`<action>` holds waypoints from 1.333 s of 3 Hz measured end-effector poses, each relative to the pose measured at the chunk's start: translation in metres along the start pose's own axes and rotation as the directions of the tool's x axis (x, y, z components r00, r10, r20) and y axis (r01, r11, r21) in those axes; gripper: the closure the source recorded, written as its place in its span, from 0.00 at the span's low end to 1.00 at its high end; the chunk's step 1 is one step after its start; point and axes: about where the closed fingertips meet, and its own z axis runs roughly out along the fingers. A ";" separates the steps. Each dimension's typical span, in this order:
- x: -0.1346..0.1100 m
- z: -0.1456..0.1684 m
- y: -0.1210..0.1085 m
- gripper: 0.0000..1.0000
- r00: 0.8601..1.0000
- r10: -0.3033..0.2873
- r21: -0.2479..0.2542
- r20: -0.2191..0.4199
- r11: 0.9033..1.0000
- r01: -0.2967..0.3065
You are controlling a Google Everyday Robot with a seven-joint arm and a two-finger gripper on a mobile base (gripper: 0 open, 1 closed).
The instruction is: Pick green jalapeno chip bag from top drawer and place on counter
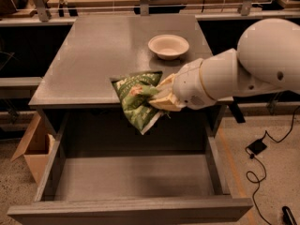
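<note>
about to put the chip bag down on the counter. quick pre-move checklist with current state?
1. Grip: hand is shut on the green jalapeno chip bag, at the counter's front edge. ok
2. Bag out of the top drawer: it hangs well above the drawer floor. ok
3. Bag's lower corner above the counter edge: it droops in front of the edge and the height cannot be judged from this view. cannot tell
4. Landing spot: bare counter surface left of and behind the bag. ok
5. White bowl: further back on the counter, apart from the bag and hand. ok
</note>
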 end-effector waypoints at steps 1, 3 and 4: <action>-0.026 0.041 -0.026 1.00 1.000 -0.013 -0.046 -0.002 0.999 0.013; -0.086 0.119 -0.068 1.00 1.000 0.023 -0.139 0.021 0.990 -0.019; -0.106 0.146 -0.085 1.00 0.996 0.071 -0.162 0.047 0.985 -0.063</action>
